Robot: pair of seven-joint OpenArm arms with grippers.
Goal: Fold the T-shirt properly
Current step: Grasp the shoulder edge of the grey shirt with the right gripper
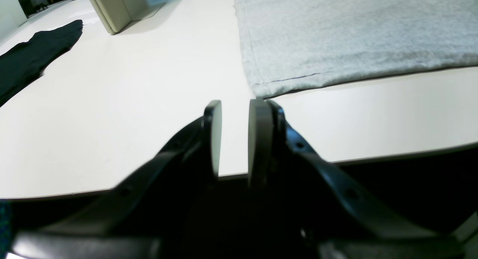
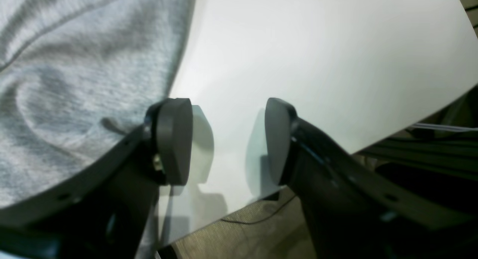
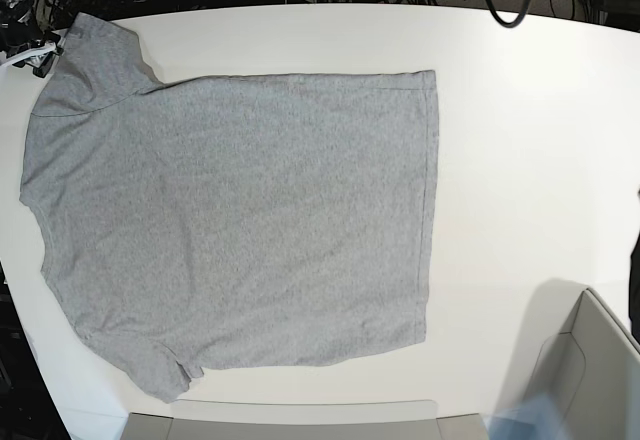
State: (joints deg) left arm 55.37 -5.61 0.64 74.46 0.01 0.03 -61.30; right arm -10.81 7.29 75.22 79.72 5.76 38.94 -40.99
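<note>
One T-shirt (image 3: 240, 220) is lying flat; two grippers, left (image 1: 234, 137) and right (image 2: 227, 139), are hovering agape, empty.

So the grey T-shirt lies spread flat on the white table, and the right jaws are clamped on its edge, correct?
Not clamped. In the right wrist view the right gripper stands open over the bare table beside the T-shirt, gripping nothing. The shirt does lie spread flat.

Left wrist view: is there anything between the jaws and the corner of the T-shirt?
Nothing visible stands in the way. In the left wrist view, the left gripper has its jaws slightly apart and empty, and only bare white table lies between them and the near corner of the T-shirt. The black cloth is far off to the side.
</note>
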